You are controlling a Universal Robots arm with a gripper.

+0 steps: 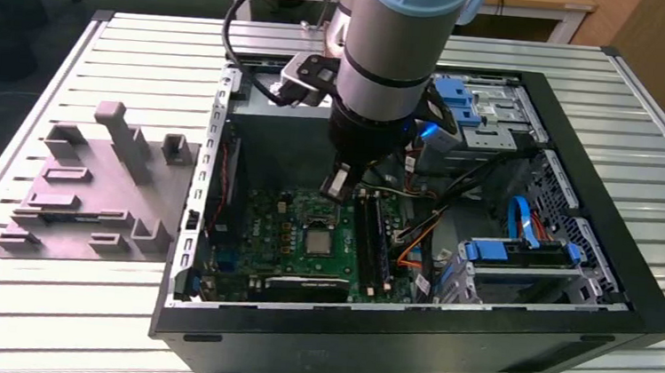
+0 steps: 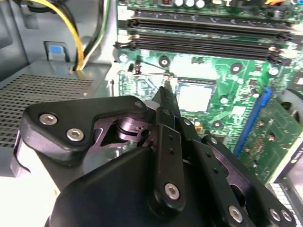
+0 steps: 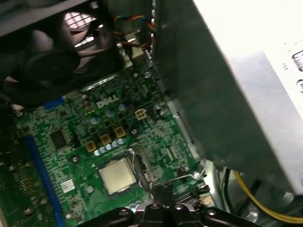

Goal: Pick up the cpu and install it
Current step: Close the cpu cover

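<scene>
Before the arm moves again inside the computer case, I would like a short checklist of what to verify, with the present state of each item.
1. The cpu lies flat in its place on the green motherboard: ok in both wrist views, it looks level and square.
2. The gripper has let go of the cpu: ok, its tip stands beside the chip, with nothing held.
3. Fingers open or shut: they look closed together in the second wrist view.
4. The metal lever beside the chip is locked: cannot tell.
5. Loose cables stay away from the arm: ok in the exterior view, they lie to the exterior view's right.
</scene>
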